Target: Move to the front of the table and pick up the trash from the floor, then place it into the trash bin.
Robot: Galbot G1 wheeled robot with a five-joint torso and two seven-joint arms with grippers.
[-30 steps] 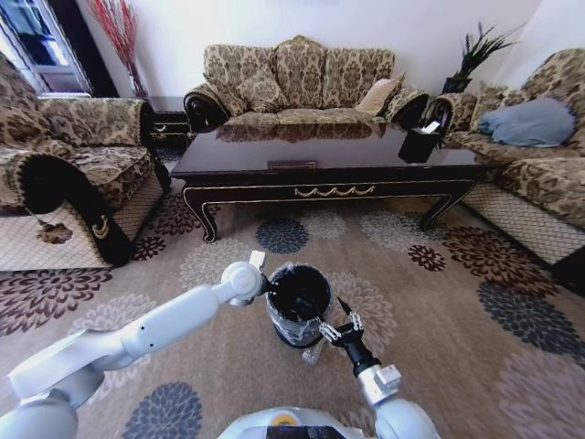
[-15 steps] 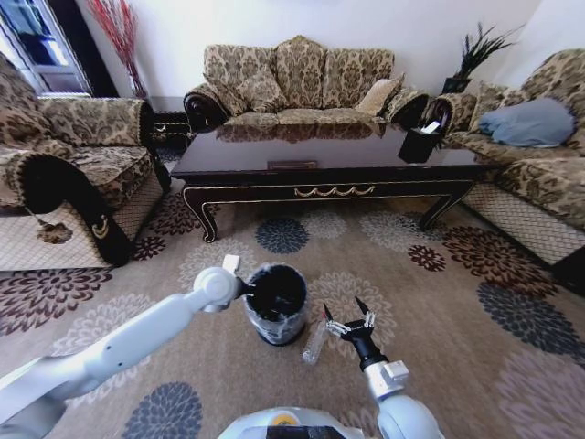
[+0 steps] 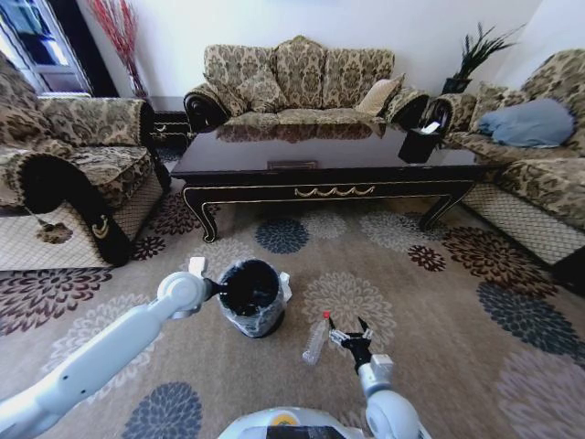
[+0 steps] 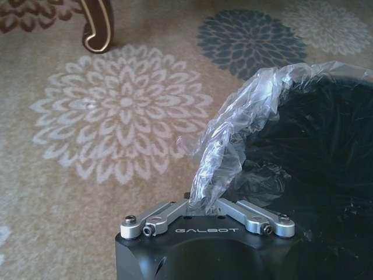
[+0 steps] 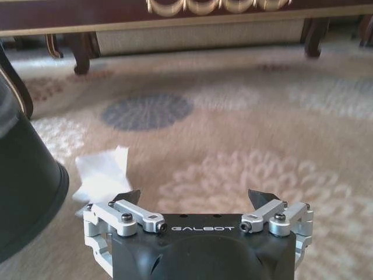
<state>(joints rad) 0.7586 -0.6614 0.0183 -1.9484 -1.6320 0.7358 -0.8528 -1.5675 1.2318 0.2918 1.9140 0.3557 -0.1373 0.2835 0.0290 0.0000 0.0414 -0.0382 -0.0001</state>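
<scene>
Left wrist view: left tool [image 4: 205, 205] pinches the trash bin [image 4: 326, 146] liner.

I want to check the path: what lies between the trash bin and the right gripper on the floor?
In the head view, a clear plastic bottle lies on the carpet between the trash bin and the right gripper.

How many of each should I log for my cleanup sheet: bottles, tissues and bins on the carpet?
Clear bottle: 1
White tissue: 1
Trash bin: 1
Total: 3
</scene>
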